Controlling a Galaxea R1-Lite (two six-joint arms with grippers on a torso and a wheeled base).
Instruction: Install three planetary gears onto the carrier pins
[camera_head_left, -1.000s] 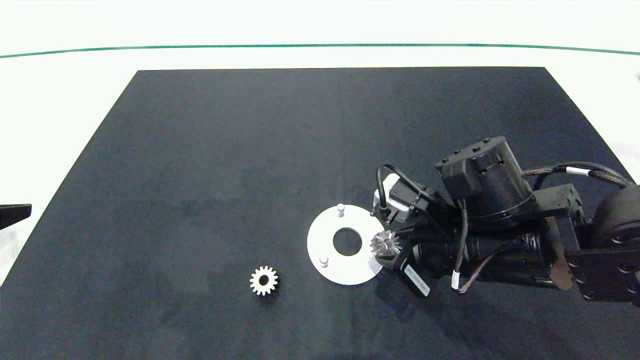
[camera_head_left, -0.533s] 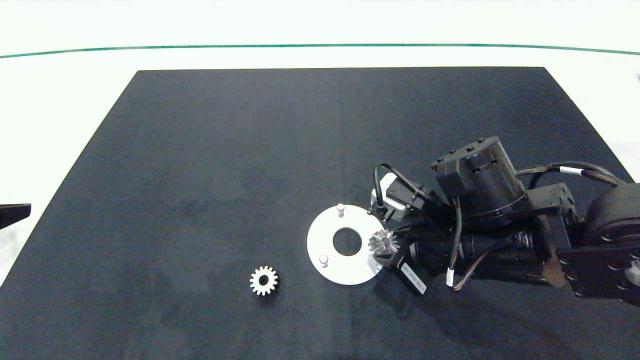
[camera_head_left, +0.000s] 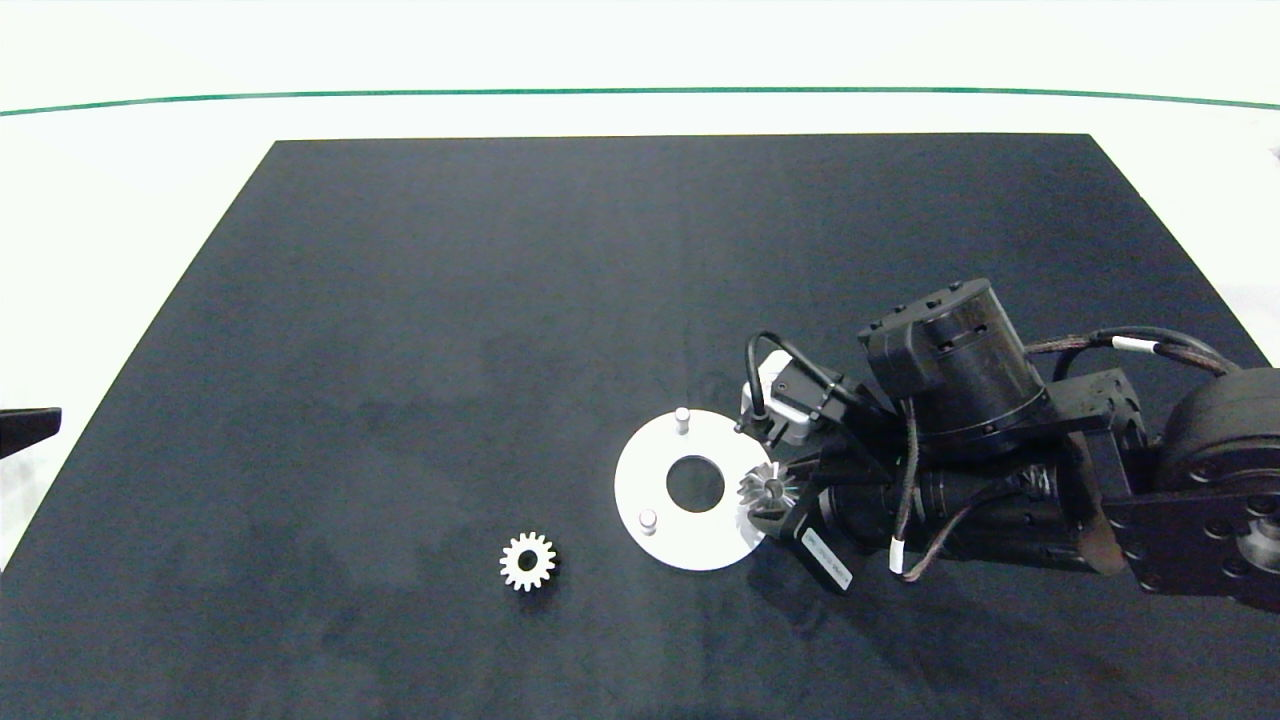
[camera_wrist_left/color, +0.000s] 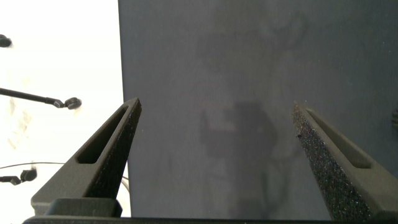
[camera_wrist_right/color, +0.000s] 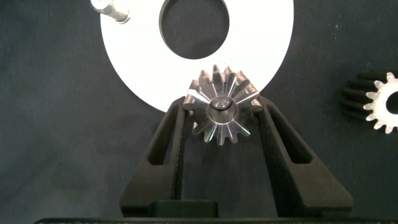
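The flat white ring-shaped disc (camera_head_left: 690, 489) with a large centre hole lay on the black mat (camera_head_left: 500, 330) covering the white worktop (camera_head_left: 120, 210), and serves here as the landmark. The right end effector (camera_head_left: 772, 495), reaching in from the right, was at the disc's right edge, its two black fingers (camera_wrist_right/color: 168, 140) clamped on a small silvery toothed gear (camera_head_left: 768, 489); in the right wrist view this gear (camera_wrist_right/color: 222, 110) sat between the fingers with a round pin end visible in its centre hole, overlapping the rim of the disc (camera_wrist_right/color: 124, 56). Two short white cylindrical pins were uncovered in the head view: one at the disc's far rim (camera_head_left: 682, 419) and one at its near-left rim (camera_head_left: 648, 521). A second silvery toothed gear (camera_head_left: 527, 561) lay flat on the mat to the near left of the disc, apart from it. The left end effector (camera_wrist_left/color: 214, 155) was well to the left of the disc at the mat's left edge, its fingers (camera_wrist_left/color: 106, 149) spread wide apart and holding nothing.
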